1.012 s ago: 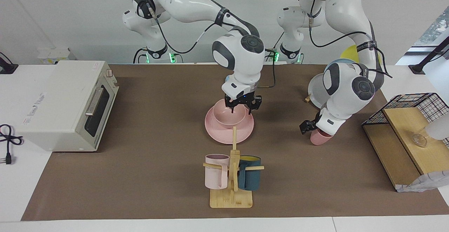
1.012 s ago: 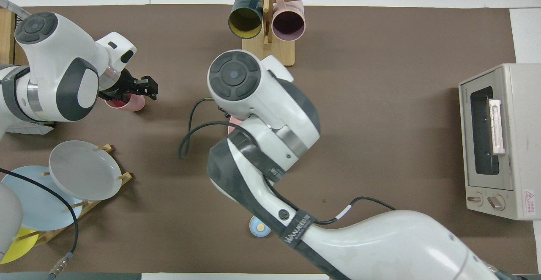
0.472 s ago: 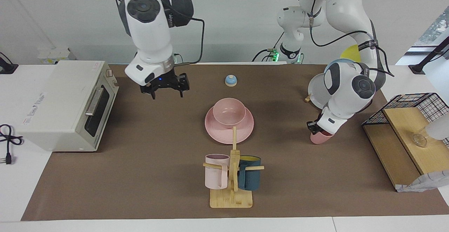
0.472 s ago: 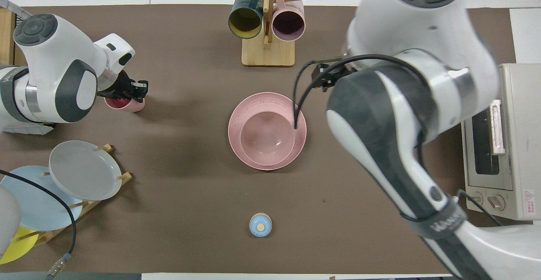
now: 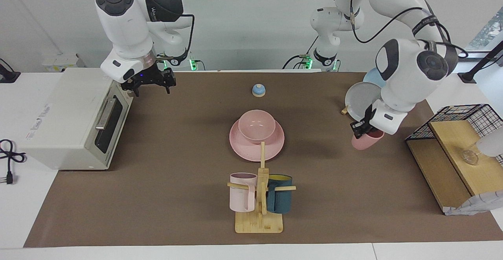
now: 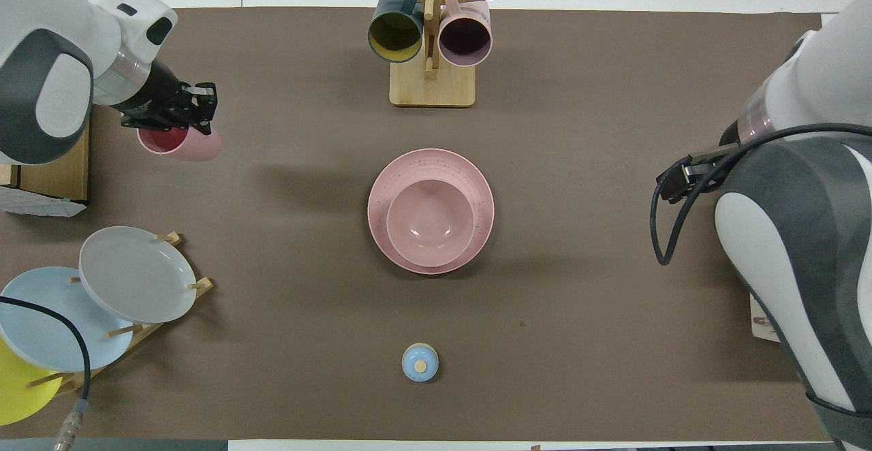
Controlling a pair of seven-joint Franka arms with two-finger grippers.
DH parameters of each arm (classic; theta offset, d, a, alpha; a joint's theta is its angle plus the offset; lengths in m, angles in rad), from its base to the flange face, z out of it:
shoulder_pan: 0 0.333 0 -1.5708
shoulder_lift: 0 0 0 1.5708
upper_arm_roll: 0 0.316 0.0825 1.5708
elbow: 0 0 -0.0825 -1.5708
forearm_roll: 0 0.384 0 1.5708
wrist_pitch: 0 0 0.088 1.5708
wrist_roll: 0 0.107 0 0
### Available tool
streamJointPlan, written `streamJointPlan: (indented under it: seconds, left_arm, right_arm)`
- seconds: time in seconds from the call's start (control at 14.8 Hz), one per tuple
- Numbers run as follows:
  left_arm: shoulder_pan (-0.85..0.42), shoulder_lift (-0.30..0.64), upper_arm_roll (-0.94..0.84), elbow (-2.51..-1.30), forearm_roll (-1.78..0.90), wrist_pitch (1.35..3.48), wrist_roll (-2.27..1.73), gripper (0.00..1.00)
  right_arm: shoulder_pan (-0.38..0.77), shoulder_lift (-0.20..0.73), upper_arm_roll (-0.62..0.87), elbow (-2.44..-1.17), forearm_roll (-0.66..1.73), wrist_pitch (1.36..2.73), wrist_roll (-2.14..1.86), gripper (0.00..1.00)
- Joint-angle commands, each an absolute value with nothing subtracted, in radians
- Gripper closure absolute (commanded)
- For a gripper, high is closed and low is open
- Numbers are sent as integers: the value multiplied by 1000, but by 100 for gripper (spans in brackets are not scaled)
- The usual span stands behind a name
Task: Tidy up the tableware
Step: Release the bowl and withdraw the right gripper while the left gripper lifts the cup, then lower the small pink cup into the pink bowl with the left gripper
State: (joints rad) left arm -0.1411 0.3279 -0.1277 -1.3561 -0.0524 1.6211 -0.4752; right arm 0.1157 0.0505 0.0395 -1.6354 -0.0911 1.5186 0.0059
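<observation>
The left arm bends down over the table's end on its own side, and the left gripper [image 5: 360,127] has its fingers pinched on the rim of the pink cup [image 5: 367,141], held clear of the mat. The right gripper [image 5: 148,82] hangs with fingers spread and empty over the toaster oven [image 5: 74,114] end, about midway between the table's front and back edges. The pink bowl [image 6: 430,222] sits in the pink plate [image 6: 385,180] at the table's middle. Only the overhead view shows the cup's dark red inside; the right gripper is partly hidden by a cable there.
</observation>
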Motion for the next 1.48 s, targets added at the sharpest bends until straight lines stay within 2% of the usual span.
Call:
streamJointPlan:
  seconds: [0.0, 0.2, 0.54, 0.88, 1.15, 1.42]
  left_arm:
    - [-322, 348, -115, -1285, -57, 1569, -755, 100]
    - [-478, 341, -115, -1305, -84, 1681, -899, 100]
    - [-630, 391, -112, -1419, -46, 1859, -1069, 100]
    - [-658, 455, -112, -1447, -9, 1904, -1115, 100]
    - [-660, 459, -114, -1492, -11, 1927, -1117, 100]
    - [-661, 459, -114, -1554, -9, 1996, -1118, 100]
  right_arm:
    - [130, 3, -21, -1739, -68, 1606, -21, 0]
    - [129, 0, -37, -1741, -58, 1611, -17, 0]
    - [115, -2, -48, -1738, -58, 1614, -25, 0]
    - [74, 8, -34, -1718, -60, 1606, -35, 0]
    - [14, 8, 10, -1718, -58, 1605, -43, 0]
    - [14, 8, 14, -1718, -61, 1601, -43, 0]
